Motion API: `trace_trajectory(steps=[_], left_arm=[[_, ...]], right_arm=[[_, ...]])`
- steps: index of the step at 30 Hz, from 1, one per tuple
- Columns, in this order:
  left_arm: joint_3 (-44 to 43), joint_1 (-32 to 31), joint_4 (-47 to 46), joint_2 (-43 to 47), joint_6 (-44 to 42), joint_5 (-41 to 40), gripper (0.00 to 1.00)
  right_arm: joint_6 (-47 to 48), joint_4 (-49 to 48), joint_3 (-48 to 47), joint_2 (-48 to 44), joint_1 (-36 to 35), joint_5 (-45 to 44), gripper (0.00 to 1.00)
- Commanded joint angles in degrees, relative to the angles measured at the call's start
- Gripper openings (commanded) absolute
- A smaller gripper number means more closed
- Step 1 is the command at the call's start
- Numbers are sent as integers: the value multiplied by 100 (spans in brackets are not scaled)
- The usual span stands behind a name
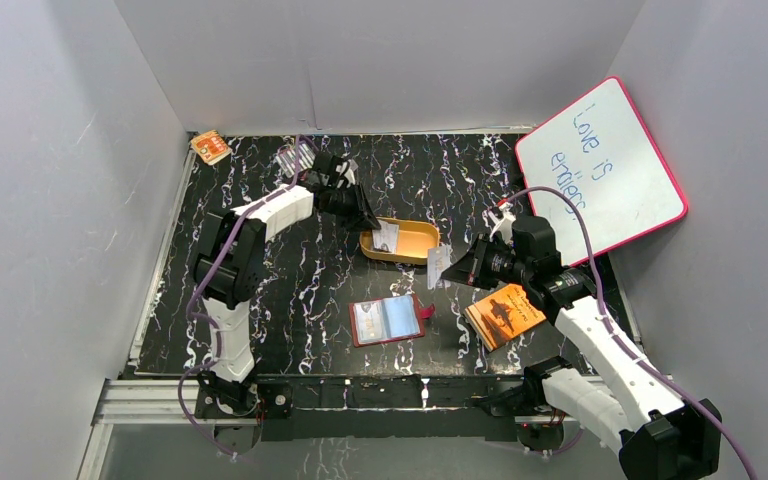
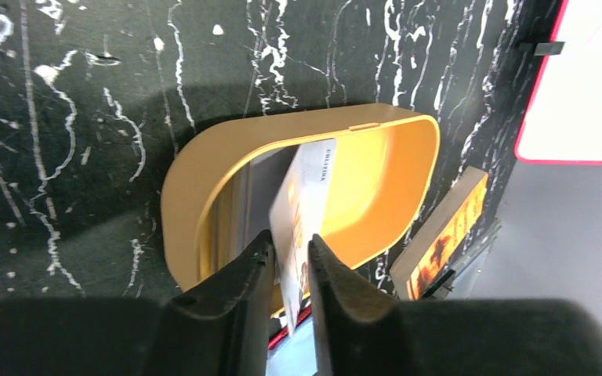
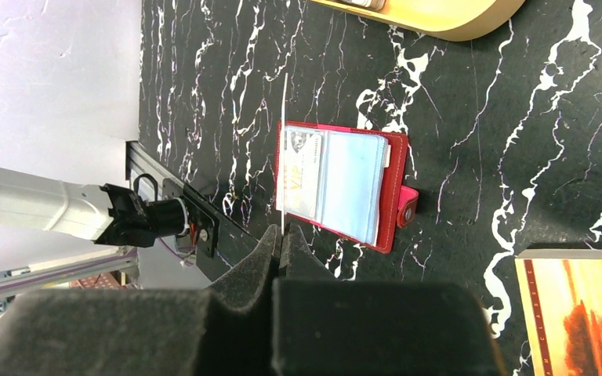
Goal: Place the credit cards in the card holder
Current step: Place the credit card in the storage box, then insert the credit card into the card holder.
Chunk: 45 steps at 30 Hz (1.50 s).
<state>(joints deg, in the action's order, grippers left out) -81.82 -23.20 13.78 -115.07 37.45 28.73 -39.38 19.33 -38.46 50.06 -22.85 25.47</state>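
The card holder (image 1: 390, 320) lies open and flat on the table (image 1: 290, 290), near the front edge and between the two arms, its pale pockets facing up. It looks soft and light, so I judge it could slide when a card is pushed at a pocket mouth. Behind it sits an orange tin (image 1: 422, 240). The credit cards are thin, light and slick, stiff enough to hold on edge but likely to flex or pivot in a pinch. They are best gripped by one short end, leaving most of the length free to enter a pocket. The right hand (image 3: 280, 235) is clamped on one card (image 3: 283, 141), edge-on above the holder. The left hand (image 2: 286, 243) stands narrow around another card (image 2: 306, 188) over the tin; whether it pinches firmly I cannot tell.
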Motion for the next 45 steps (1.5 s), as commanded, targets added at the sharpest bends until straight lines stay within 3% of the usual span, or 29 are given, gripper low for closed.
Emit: trace_trajectory(steps=[1, 10, 16, 21, 22, 24, 32, 45], left_arm=[[-170, 92, 357, 128, -133, -104, 25], [-116, 158, 641, 716, -177, -618, 53], [467, 29, 705, 1924, 8, -1034, 64], [1632, -904, 735, 3255, 264, -1978, 66], [2229, -1673, 676, 3880, 668, -2402, 66], [2482, -2181, 614, 4034, 887, -2673, 66], [2379, -3264, 553, 3347, 935, -3409, 63], [1934, -3540, 770, 2092, 786, -4086, 58]], right_arm=[[-35, -269, -23, -57, 12, 104, 0], [20, -256, -63, 31, 14, 303, 0], [291, -99, -83, 283, -4, 520, 0], [330, -123, 232, 505, -202, 603, 0], [219, -275, 439, 695, -522, 489, 0], [122, -382, 526, 802, -758, 319, 0], [-364, -101, 920, 183, -1043, -612, 0], [-367, 819, 875, -873, -1047, -919, 0]])
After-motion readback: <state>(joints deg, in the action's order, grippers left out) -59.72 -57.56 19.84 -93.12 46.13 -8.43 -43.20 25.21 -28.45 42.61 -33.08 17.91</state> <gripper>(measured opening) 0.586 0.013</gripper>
